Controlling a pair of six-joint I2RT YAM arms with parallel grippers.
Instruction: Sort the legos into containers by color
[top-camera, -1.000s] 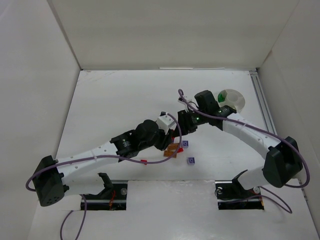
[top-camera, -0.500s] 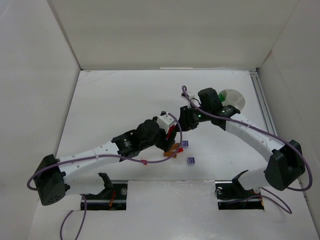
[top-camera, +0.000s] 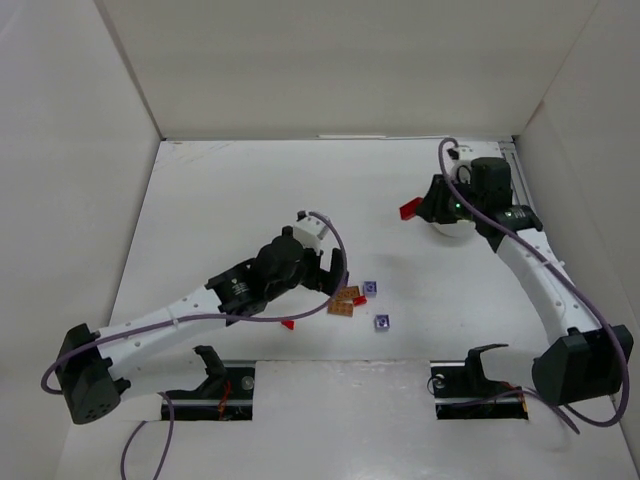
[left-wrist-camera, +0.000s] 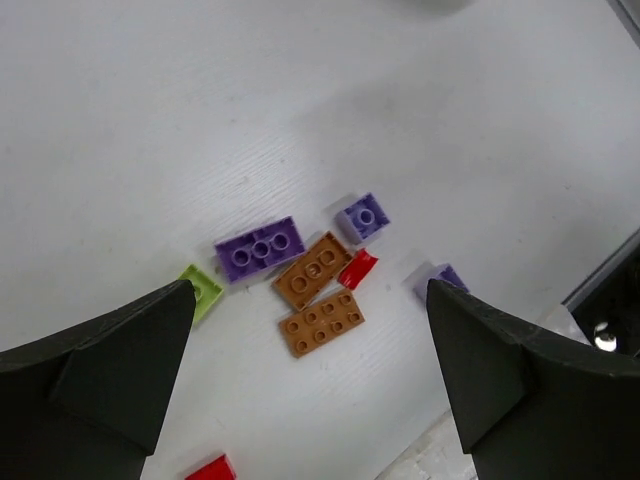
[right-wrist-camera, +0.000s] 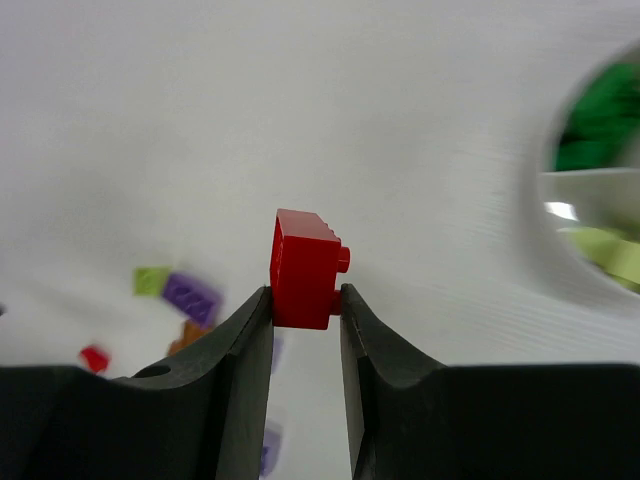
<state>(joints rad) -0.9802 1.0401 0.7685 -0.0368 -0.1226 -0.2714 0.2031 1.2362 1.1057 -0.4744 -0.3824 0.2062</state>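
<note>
My right gripper (right-wrist-camera: 305, 305) is shut on a red lego (right-wrist-camera: 303, 270), its studs against the right finger. From above, that lego (top-camera: 407, 210) hangs off the table just left of the white dish (top-camera: 448, 233), which the right wrist mostly covers. The dish (right-wrist-camera: 590, 190) shows green legos (right-wrist-camera: 600, 120) and pale yellow-green ones (right-wrist-camera: 612, 258) in separate compartments. My left gripper (left-wrist-camera: 310, 380) is open above a loose cluster: a purple plate (left-wrist-camera: 260, 248), two orange-brown plates (left-wrist-camera: 321, 322), a small red piece (left-wrist-camera: 357, 269), small purple bricks (left-wrist-camera: 363, 217) and a pale green one (left-wrist-camera: 200, 290).
A red lego (top-camera: 287, 323) lies near the left forearm, and a lone purple one (top-camera: 381, 322) sits close to the table's front edge. White walls enclose the table on three sides. A metal rail (top-camera: 530, 215) runs along the right side.
The two grippers were together over the cluster. The left gripper has opened and drawn back toward the left. The right arm has swung back and right with the red lego.
</note>
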